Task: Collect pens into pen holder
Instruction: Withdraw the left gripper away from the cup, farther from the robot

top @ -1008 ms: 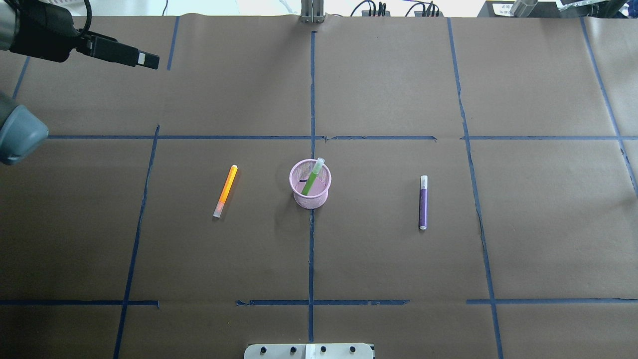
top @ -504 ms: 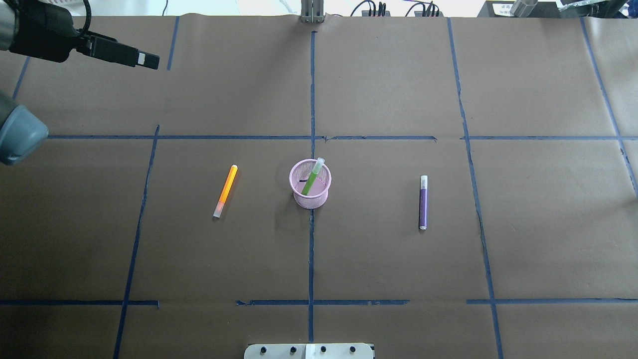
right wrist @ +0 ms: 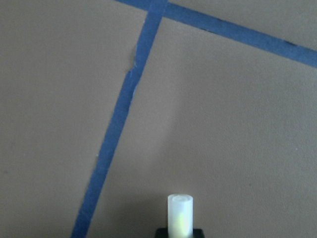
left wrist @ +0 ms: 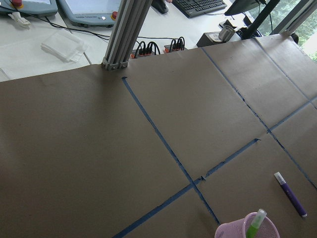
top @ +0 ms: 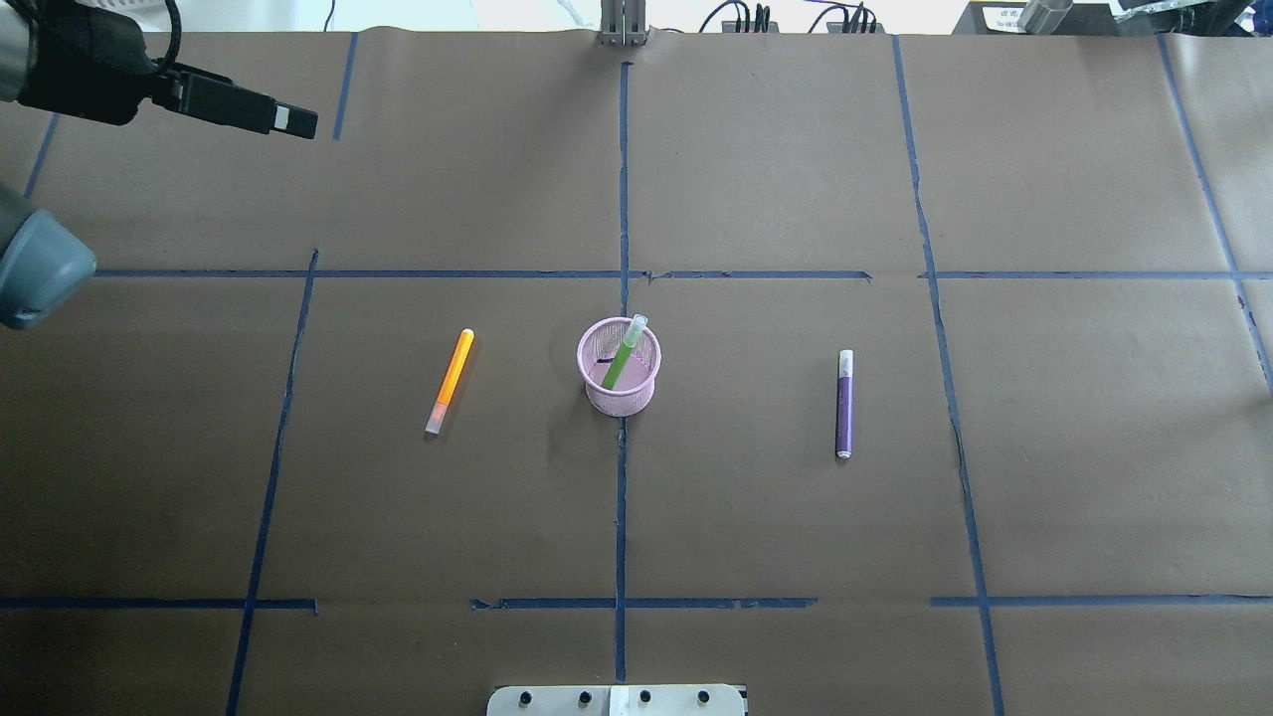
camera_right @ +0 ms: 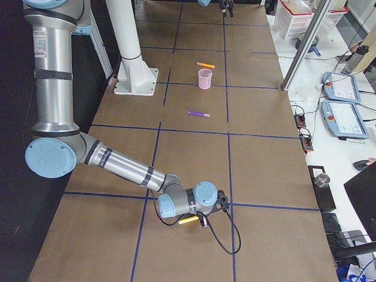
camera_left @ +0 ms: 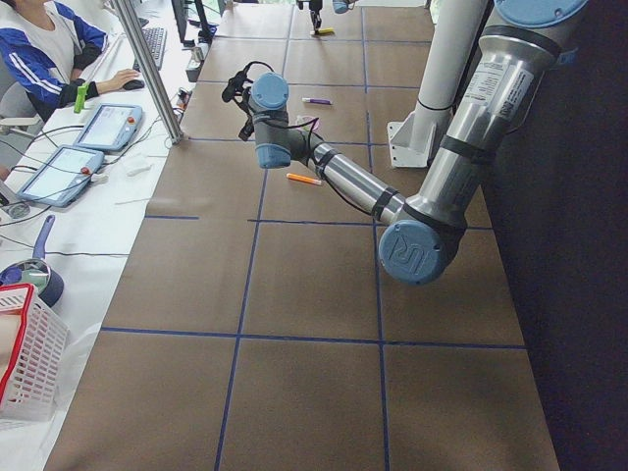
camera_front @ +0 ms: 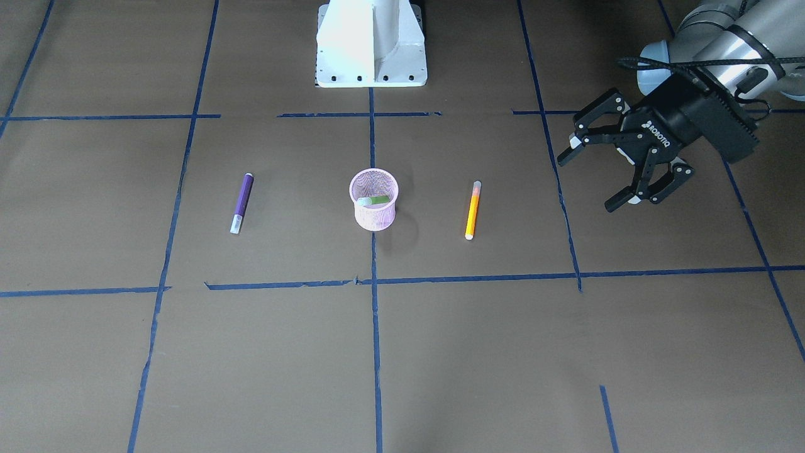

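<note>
The pink mesh pen holder (top: 619, 388) stands at the table's middle and also shows in the front view (camera_front: 375, 215). The light green pen (top: 624, 356) leans inside it. The orange pen (top: 451, 381) lies flat to its left. The purple pen (top: 844, 403) lies flat to its right. My left gripper (camera_front: 588, 181) is open and empty, raised far off to the side of the orange pen (camera_front: 472, 209). My right gripper (camera_right: 201, 221) is low over the table's far right end. It is shut on a yellow pen (right wrist: 180, 215) that sticks out between the jaws.
Blue tape lines divide the brown paper table cover. The robot's white base (camera_front: 371, 44) stands at the near edge, an aluminium post (top: 623, 25) at the far edge. An operator (camera_left: 44, 49), tablets and a red-rimmed basket (camera_left: 25, 353) are beyond the table.
</note>
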Controlling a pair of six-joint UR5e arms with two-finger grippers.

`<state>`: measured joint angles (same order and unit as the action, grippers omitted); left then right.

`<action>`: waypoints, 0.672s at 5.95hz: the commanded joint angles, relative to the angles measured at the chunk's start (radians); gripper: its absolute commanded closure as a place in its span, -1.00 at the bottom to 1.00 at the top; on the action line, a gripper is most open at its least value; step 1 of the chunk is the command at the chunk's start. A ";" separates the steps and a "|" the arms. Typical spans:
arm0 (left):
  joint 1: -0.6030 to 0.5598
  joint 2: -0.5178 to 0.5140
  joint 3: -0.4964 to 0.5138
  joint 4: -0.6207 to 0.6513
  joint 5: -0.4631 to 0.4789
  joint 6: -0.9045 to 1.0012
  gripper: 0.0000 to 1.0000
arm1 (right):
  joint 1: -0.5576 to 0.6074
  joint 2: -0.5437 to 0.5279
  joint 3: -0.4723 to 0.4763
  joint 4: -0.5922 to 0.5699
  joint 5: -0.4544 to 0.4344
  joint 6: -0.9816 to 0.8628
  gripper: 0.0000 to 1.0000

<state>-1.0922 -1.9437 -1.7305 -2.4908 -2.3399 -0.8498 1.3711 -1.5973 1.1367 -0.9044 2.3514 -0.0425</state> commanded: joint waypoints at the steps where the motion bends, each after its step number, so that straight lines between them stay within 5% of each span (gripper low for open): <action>1: 0.000 0.000 0.002 0.000 0.004 0.000 -1.00 | 0.002 0.000 0.038 0.001 0.011 0.003 1.00; 4: 0.000 0.000 0.000 0.000 -0.001 0.000 -1.00 | 0.036 -0.013 0.382 -0.004 0.080 0.188 0.99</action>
<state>-1.0922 -1.9435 -1.7302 -2.4912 -2.3394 -0.8491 1.4013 -1.6103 1.3881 -0.9030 2.4194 0.0766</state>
